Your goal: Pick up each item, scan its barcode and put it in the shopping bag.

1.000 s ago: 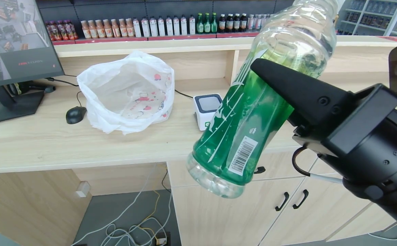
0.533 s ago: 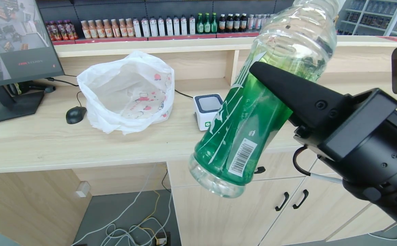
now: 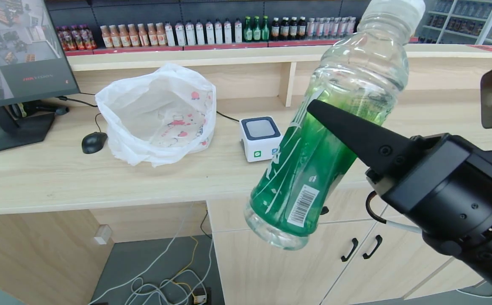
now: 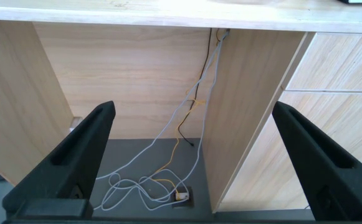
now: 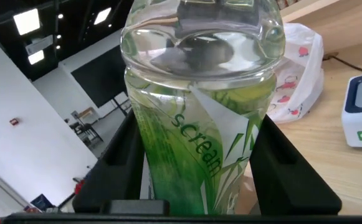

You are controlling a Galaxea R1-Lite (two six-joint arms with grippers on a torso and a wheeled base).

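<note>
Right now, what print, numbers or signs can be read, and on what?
bottle: barcode digits too small to read; white lettering on the green label, cut off by the curve.
scanner: two small icons, no words.
monitor: red brand mark on the bezel, not quoted.
shelf bottles: labels too small.

A bottle (image 3: 297, 178) is held up in the air, near a shopping bag (image 3: 119, 131) and a scanner (image 3: 259, 139) on the counter (image 3: 59, 178).
The bottle is clear plastic with a green wrap and a white cap. It leans, with the cap end high and the bottom end low. The right gripper (image 5: 199, 124) squeezes it around the middle. A white barcode (image 3: 303, 205) shows low on the wrap. The shopping bag is white with little red pictures and stands open. The scanner is a small white box with a dark rim on top, near the bag.
</note>
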